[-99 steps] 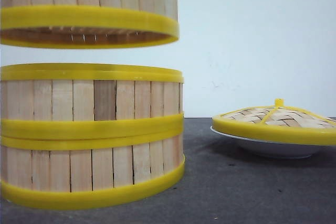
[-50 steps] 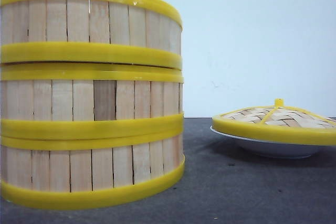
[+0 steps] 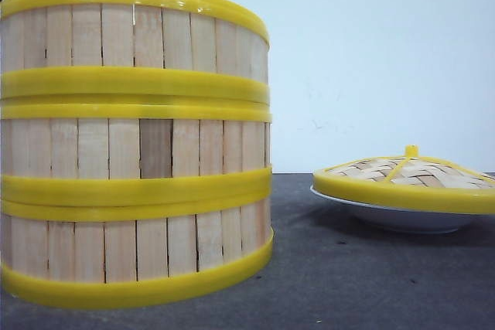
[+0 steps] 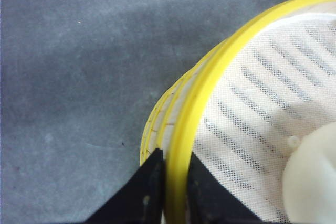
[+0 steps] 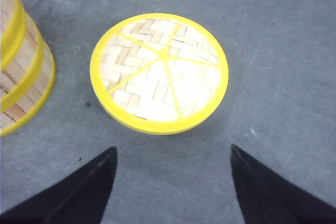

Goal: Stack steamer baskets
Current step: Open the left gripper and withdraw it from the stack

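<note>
The tabletop (image 3: 363, 284) is seen carrying a three-high stack towards its left edge: bottom steamer basket (image 3: 135, 249), middle steamer basket (image 3: 135, 148), and the top steamer basket (image 3: 135, 36) now set on them, rims meeting all along the visible front. Whether the top one is fully seated at the back cannot be told from the front view. Towards the right edge, the woven lid (image 5: 159, 72) is rested on a white plate (image 3: 402, 218), well apart from the stack.

The top basket's rim is pinched by the left gripper (image 4: 176, 169), one finger outside the wall, one inside. The release is judged the step in hand, and it is best done by parting the fingers gently, with no sideways drag, then lifting straight up so the stack is not nudged. The right gripper (image 5: 173, 182) is held spread wide, empty, above the lid.
</note>
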